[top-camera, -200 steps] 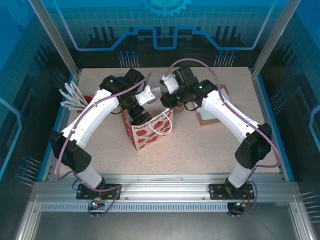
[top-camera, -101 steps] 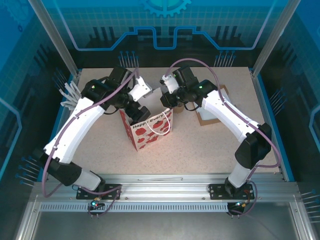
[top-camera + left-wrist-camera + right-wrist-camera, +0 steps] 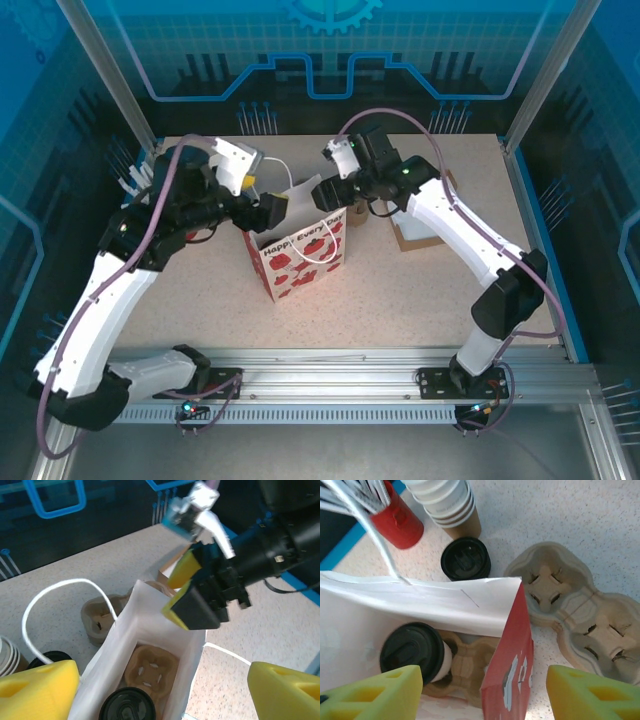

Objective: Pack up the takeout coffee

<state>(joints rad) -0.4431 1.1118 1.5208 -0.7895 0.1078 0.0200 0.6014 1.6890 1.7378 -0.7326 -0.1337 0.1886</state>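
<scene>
The takeout coffee, a pale cup with a black lid, stands inside the red-and-white paper bag in a brown carrier. My right gripper is open above the bag's mouth, and the bag's red side wall rises between its yellow fingers without touching them. From the left, my left gripper hovers open over the bag's mouth, holding nothing. In the top view the left gripper is at the bag's left rim and the right gripper at its far right corner.
Behind the bag lie a brown cup carrier tray, a black lid, a stack of lidless cups and a red cup of straws. A brown box sits right of the bag, under the right arm.
My right gripper has opened and let go of the bag's rim. The left arm has drawn back leftward and upward, away from the bag's inside.
</scene>
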